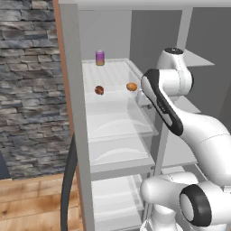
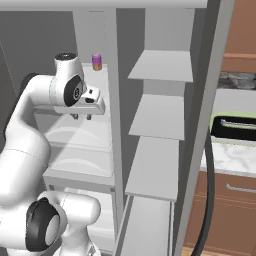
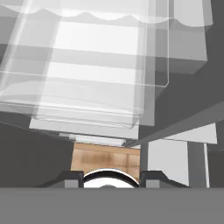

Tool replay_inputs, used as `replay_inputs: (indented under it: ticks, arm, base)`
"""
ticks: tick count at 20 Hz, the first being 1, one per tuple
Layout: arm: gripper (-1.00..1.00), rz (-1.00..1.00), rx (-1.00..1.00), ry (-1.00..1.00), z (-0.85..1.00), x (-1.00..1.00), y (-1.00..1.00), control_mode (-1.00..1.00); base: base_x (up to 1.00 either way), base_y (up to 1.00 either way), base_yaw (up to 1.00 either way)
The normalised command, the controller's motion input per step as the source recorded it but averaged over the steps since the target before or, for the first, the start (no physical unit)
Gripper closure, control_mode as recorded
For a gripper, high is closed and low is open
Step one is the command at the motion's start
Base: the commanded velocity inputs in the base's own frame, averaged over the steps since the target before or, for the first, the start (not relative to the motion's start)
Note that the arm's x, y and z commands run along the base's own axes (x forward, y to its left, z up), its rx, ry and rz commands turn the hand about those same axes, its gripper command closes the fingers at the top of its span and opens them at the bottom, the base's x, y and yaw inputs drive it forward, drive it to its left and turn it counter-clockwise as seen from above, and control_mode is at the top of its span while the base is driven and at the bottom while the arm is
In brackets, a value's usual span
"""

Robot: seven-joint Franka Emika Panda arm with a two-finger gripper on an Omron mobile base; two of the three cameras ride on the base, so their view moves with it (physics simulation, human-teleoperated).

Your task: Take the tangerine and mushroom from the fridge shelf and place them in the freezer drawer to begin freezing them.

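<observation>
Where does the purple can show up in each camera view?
Left base view: purple can upper centre-left, at the back of the top fridge shelf.
Right base view: upper left, just right of the arm's top joint.
Hand view: looks down over translucent shelves.
Shared landmark: the stacked translucent shelves.

My tangerine [image 1: 131,86] sits near the right edge of the translucent shelf [image 1: 113,74], the mushroom [image 1: 99,90] toward its left. A purple can [image 1: 100,57] stands at the back edge.

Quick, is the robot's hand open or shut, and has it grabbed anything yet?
Gripper: open, holding nothing. The tangerine and the mushroom lie on the fridge shelf.
</observation>
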Motion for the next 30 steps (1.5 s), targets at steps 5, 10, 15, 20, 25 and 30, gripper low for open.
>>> replay_inputs:
  ticks: [5,10,15,20,25,30]
  arm:
    - [-1.0,0.0,0.0,-0.1,0.01,-0.02,0.27,-1.0]
    - [-1.0,-0.09,0.0,-0.25,0.22,0.07,0.57,-1.0]
    - [-1.0,-0.14,0.0,-0.19,0.38,0.26,0.34,-1.0]
    - [-1.0,-0.1,0.0,-0.08,0.44,0.34,0.01,-1.0]
    - [-1.0,-0.06,0.02,0.0,0.39,0.27,0.0,-1.0]
    - [-1.0,0.0,0.0,0.0,0.02,0.23,0.0,-1.0]
  base:
    - [0.0,0.0,0.0]
    - [0.0,0.0,0.0]
    - [0.0,0.0,0.0]
    - [0.0,0.0,0.0]
    - [0.0,0.0,0.0]
    - [0.0,0.0,0.0]
